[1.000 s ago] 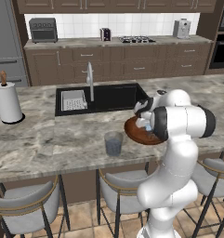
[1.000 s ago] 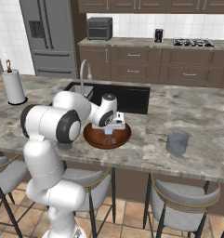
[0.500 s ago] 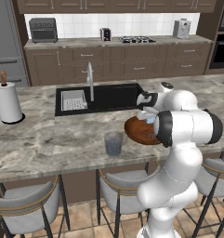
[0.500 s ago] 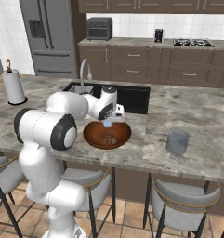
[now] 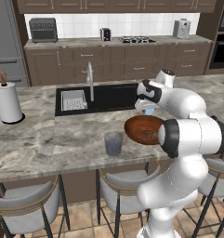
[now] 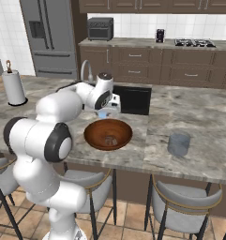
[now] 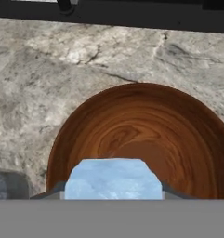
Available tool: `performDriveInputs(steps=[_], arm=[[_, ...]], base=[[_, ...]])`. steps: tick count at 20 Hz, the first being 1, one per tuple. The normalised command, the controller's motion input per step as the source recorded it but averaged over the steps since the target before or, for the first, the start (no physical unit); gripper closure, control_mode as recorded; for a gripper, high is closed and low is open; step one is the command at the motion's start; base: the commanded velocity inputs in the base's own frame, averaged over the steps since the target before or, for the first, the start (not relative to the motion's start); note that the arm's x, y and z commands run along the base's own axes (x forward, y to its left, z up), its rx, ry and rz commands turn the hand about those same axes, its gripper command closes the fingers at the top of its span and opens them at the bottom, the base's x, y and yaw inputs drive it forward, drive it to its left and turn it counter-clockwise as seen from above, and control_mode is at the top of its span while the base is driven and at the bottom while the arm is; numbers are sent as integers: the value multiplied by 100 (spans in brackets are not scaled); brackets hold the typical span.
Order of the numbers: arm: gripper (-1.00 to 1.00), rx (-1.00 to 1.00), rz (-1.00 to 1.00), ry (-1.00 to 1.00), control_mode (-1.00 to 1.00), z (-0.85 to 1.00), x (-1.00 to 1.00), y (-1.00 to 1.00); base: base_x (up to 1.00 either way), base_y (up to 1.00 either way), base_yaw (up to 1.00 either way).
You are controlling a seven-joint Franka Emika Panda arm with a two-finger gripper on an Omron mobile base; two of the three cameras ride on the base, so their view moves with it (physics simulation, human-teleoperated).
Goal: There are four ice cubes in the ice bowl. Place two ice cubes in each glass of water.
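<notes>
1. Kitchen with dark wood cabinets and a marble island table (image 5: 48,139); black sink (image 5: 102,97) with faucet (image 5: 89,81) set into it.
2. Ice bowl (image 6: 108,134) sits on the table near the front edge, just in front of the sink; hand view looks down into it (image 7: 146,130).
3. Claw (image 6: 105,112) hangs above the bowl's far rim, clenched on an ice cube (image 7: 113,179); the cube shows pale blue between the fingertips (image 5: 148,110).
4. At least one more cube lies in the bowl's bottom (image 6: 109,139); count unclear.
5. One glass of water (image 5: 114,142) stands beside the bowl, apart from it, on the robot's left.
6. Second glass (image 6: 178,143) stands on the bowl's other side, well apart.
7. Paper-towel roll (image 5: 8,100) is far off at the table's left end.
8. The arm's own white links block part of the bowl in the left base view.
9. Back counter has a toaster oven (image 5: 43,29) and cooktop (image 5: 135,40).
</notes>
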Motion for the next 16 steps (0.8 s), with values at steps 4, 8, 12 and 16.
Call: performDriveInputs(steps=[4, 8, 12, 16], arm=[[100, 0, 0, 0, -100, 37, -45, 56], [100, 0, 0, 0, -100, 23, -62, 65], [100, 0, 0, 0, -100, 6, -57, 70], [100, 0, 0, 0, -100, 1, -47, 66]], base=[[0, 0, 0], [0, 0, 0], [0, 0, 0], [0, 0, 0]])
